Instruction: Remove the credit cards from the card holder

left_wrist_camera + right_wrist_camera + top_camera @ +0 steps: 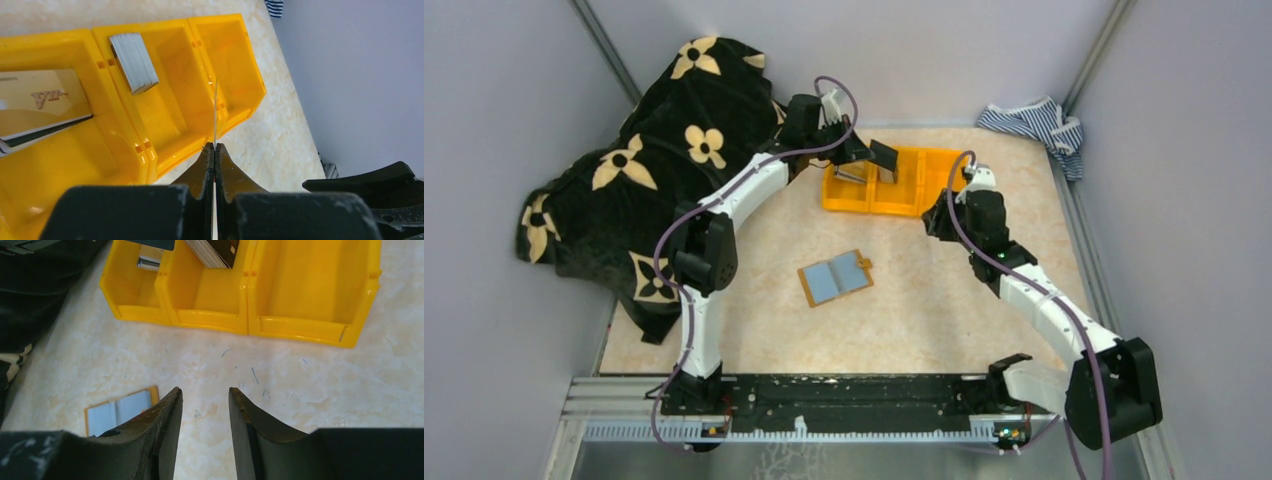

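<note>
The left gripper [214, 147] is clamped on a credit card [215, 107], which is seen edge-on and held above the yellow three-compartment bin [894, 208]. A stack of cards [134, 62] is leaned in the middle compartment, and a gold card [40, 97] is laid in the one beside it. The right gripper [205, 390] is held with its fingers parted and nothing between them, at 4 o'clock of the bin in the top view. The card holder [835, 278] is spread open on the table [924, 310], at 7 o'clock of the bin, apart from both grippers.
</note>
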Tool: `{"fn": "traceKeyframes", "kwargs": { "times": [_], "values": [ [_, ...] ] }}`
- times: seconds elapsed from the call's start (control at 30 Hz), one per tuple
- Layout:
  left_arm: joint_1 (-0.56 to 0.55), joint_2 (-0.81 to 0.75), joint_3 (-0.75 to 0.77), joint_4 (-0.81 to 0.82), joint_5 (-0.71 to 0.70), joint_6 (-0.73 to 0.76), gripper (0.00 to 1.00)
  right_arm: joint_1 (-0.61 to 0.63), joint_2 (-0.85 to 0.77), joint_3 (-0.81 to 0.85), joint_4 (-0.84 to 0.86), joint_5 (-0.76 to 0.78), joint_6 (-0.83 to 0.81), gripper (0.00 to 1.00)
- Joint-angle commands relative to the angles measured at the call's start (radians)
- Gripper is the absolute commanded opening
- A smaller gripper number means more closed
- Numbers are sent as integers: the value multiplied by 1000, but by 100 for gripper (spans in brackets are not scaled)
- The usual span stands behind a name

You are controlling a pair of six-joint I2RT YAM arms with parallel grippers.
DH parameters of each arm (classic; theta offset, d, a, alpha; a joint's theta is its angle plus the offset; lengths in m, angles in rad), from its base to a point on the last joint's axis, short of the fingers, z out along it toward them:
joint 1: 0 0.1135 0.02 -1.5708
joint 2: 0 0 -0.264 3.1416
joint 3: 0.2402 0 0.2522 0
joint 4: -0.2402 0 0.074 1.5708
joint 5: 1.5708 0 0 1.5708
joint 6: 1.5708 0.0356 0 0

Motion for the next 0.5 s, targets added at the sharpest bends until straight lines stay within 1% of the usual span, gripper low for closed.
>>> {"fn": "traceKeyframes", "kwargs": {
  "times": [0.0, 0.1, 0.2, 0.27, 0.4, 0.47],
  "values": [
    [11, 3, 55, -54, -52, 42, 0, -3, 68, 79, 141, 53, -24, 40],
    [8, -7, 56, -53, -71, 41, 0, -3, 154, 115, 179, 147, -57, 39],
    [7, -13, 64, -59, -91, 50, 0, -5, 283, 208, 167, 219, -89, 40],
    [7, -18, 74, -64, -85, 56, 0, -11, 371, 269, 170, 224, -100, 40],
    [7, -38, 67, -66, -78, 68, 0, -13, 507, 415, 146, 164, -123, 39],
    [8, -55, 48, -65, -81, 76, 0, -13, 580, 478, 124, 146, -126, 43]
  ]
}}
